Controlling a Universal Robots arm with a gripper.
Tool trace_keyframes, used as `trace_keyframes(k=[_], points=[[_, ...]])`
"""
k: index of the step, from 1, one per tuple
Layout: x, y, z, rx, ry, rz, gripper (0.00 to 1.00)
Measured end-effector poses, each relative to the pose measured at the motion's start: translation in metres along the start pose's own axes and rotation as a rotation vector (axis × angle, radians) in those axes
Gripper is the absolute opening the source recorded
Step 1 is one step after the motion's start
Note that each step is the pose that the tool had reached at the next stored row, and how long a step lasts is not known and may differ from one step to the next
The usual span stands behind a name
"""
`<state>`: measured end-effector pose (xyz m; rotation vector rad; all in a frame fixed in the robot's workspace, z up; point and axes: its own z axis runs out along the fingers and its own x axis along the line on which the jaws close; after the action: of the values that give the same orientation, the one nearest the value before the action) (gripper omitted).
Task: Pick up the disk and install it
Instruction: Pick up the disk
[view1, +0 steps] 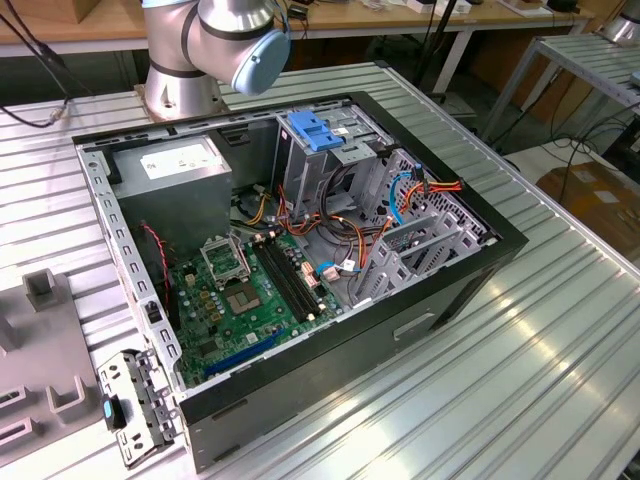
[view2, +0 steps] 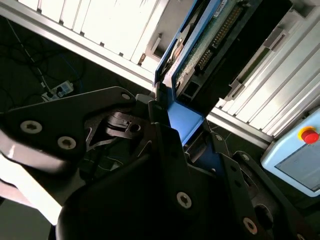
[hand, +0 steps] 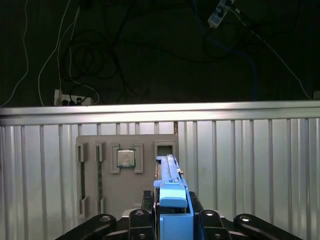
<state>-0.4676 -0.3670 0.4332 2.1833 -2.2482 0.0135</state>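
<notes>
Blue-framed disk (hand: 172, 197) between the jaws; both sides clamped.

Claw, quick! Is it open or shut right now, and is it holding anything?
Claw: shut, holding the flat rectangular disk by its blue plastic carrier bracket.

disk (view2: 205, 40): bracket was smooth blue plastic, circuit board matt green.
gripper (hand: 173, 207): looked matt black, screws bright metal.
table (view1: 560, 340): was ribbed bare metal, shiny.
drive cage (view1: 300, 172): was dull grey sheet metal.
caddy (view1: 312, 130): smooth blue plastic.
</notes>
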Motion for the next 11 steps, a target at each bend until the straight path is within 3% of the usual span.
trace_keyframes(k=[11], points=[[0.0002, 0.0000, -0.0197, -0.0005, 0.0001, 0.000, 0.37]])
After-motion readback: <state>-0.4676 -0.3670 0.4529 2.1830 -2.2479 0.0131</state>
